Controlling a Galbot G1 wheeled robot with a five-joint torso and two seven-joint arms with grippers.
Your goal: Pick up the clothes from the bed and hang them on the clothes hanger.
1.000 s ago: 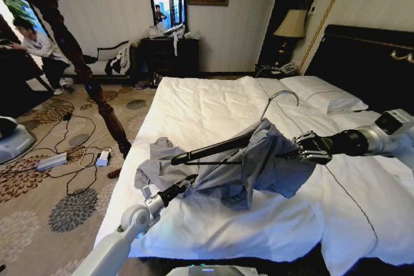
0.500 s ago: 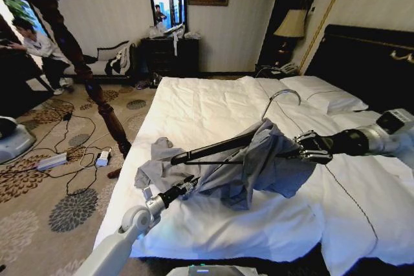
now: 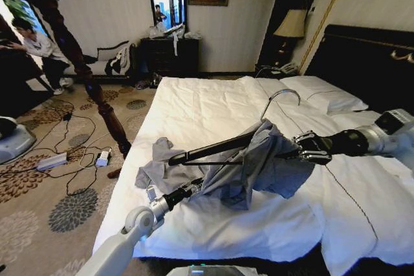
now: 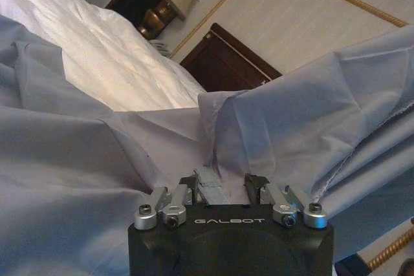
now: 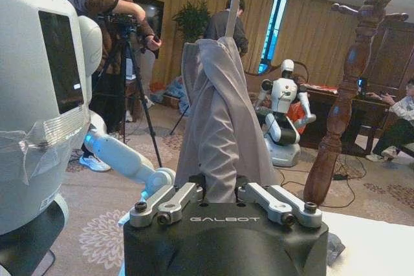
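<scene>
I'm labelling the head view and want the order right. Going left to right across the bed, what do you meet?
Left pincer partly open around the clothes → bare end of the clothes hanger → its silver hook → right pincer at the hanger's covered end → black headboard of the bed.

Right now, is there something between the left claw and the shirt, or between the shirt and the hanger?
Nothing visible. The left claw already has a fold of the shirt between its parted fingers. One end of the hanger sits inside the shirt, where the right claw grips; the other end is bare.
</scene>
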